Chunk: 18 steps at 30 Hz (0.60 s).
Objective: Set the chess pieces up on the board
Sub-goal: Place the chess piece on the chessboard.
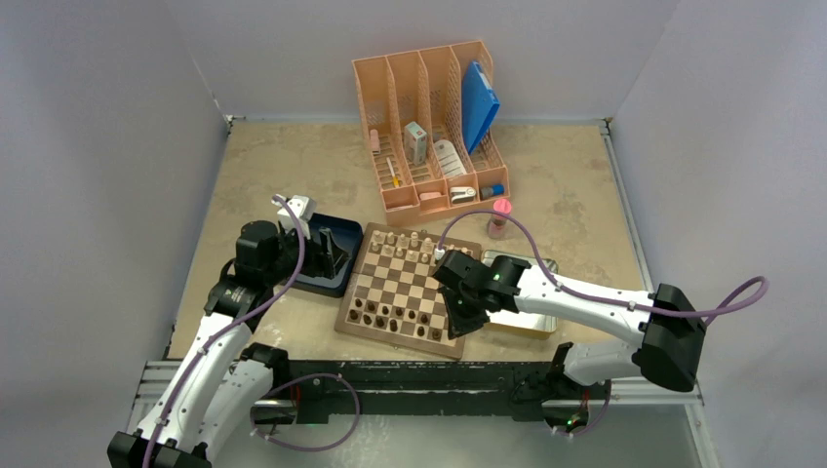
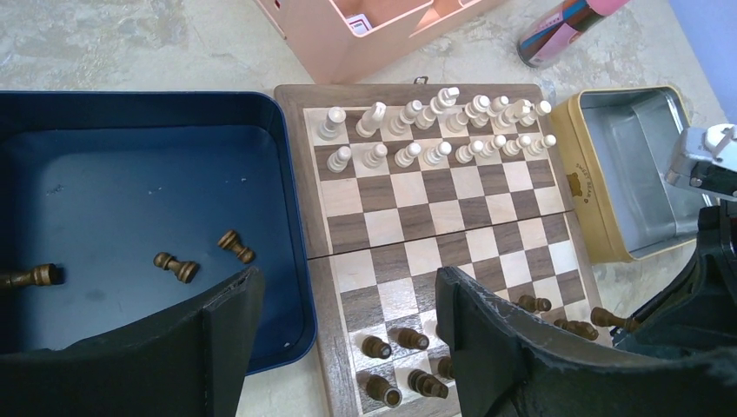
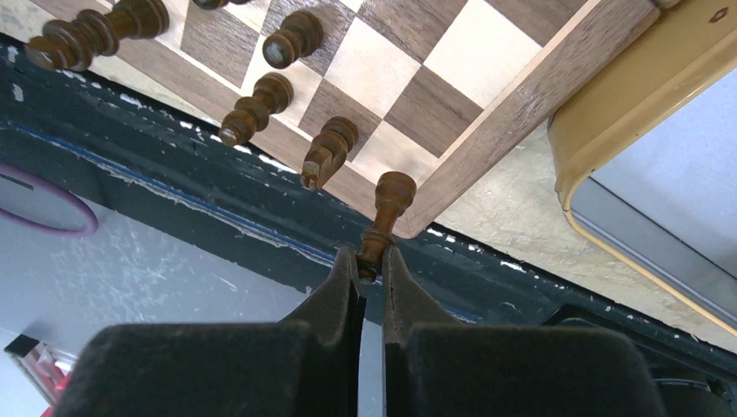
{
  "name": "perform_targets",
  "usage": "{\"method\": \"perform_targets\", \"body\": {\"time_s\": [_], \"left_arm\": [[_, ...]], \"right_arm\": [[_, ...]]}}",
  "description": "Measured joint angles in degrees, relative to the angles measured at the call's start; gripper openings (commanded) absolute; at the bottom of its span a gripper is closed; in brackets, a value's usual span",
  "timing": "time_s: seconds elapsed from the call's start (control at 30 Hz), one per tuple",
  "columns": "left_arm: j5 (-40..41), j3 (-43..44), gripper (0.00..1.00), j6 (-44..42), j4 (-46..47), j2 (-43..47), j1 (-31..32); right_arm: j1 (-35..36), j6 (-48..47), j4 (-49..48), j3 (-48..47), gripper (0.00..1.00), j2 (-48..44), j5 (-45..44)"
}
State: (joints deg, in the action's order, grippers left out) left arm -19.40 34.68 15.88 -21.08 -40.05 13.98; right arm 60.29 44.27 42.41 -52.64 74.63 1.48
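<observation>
Beige table [image 1: 293, 166]: board [image 1: 410, 278] at centre. Right gripper [image 3: 371, 269], jaws pinching one dark piece [image 3: 388, 204] by its top, base at the board's near right corner, apparently for placing. Left gripper [image 2: 343, 291], jaws spread above blue tray [image 2: 104, 191], where three dark pieces [image 2: 176, 266] lie, likely next for pickup.

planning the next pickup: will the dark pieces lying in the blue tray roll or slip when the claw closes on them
Likely some rolling: the three dark chess pieces lie on their sides, round-bodied, on the blue tray's smooth floor. Small and wooden, so probably light, stiff and easily nudged. Their tapered shape may squirt out of an off-centre pinch.
</observation>
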Motion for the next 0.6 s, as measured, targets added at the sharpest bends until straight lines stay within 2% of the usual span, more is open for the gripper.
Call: {"method": "perform_targets", "body": {"time_s": [0.4, 0.6], "left_arm": [[0.4, 0.0, 0.72, 0.0, 0.0, 0.0, 0.0], [1.0, 0.2, 0.72, 0.0, -0.5, 0.0, 0.0]], "right_arm": [[0.0, -1.3, -1.4, 0.9, 0.02, 2.3, 1.1], [0.0, -1.9, -2.2, 0.9, 0.09, 3.0, 1.2]]}}
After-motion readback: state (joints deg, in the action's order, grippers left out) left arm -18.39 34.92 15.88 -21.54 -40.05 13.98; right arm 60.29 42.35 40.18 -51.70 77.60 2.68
